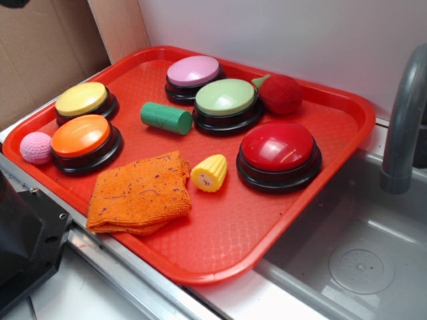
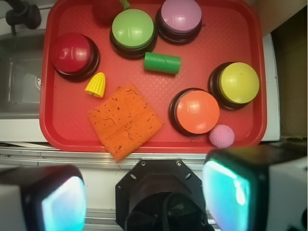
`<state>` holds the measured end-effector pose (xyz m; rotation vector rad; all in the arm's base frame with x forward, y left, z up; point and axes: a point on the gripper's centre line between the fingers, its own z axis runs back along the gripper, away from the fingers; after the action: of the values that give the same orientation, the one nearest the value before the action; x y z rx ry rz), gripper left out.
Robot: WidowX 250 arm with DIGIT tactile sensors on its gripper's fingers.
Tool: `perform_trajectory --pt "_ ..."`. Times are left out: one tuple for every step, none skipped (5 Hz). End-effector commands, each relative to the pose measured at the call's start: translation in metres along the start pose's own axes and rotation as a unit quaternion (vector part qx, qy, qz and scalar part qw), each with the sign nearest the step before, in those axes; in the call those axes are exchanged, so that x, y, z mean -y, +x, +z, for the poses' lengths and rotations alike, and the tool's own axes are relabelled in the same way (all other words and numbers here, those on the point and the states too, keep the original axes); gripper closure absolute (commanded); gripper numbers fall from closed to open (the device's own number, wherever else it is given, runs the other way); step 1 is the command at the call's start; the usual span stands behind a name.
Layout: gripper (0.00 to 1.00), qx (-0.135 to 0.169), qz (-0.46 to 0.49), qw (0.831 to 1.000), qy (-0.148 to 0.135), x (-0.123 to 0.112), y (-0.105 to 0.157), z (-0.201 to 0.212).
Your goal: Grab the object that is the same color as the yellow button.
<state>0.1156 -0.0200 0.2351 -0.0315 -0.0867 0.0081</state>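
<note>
A small yellow corn cob piece (image 1: 209, 173) (image 2: 96, 85) lies on the red tray (image 1: 227, 233) (image 2: 62, 134), between the orange cloth (image 1: 140, 193) (image 2: 125, 121) and the red button (image 1: 278, 153) (image 2: 72, 54). The yellow button (image 1: 83, 101) (image 2: 236, 83) stands at the tray's far left in the exterior view, behind the orange button (image 1: 83, 139) (image 2: 195, 111). In the wrist view my gripper (image 2: 144, 197) hangs high above the robot base, off the tray's near edge. Its two fingers (image 2: 228, 192) stand wide apart, open, with nothing between them.
A green button (image 1: 227, 102) (image 2: 133, 31), a pink button (image 1: 193, 73) (image 2: 180, 17), a green cylinder (image 1: 166, 118) (image 2: 162, 63), a red toy vegetable (image 1: 278, 93) and a pink ball (image 1: 36, 147) (image 2: 222, 135) share the tray. A sink (image 1: 360, 253) with a grey faucet (image 1: 400, 120) lies right of it.
</note>
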Motion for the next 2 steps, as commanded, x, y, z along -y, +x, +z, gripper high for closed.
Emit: perform_trajectory --pt "0.0 0.0 0.0 1.0 0.0 0.0 0.0 0.0" --pt "0.0 0.0 -0.059 0.998 0.003 0.003 0.013 -0.012"
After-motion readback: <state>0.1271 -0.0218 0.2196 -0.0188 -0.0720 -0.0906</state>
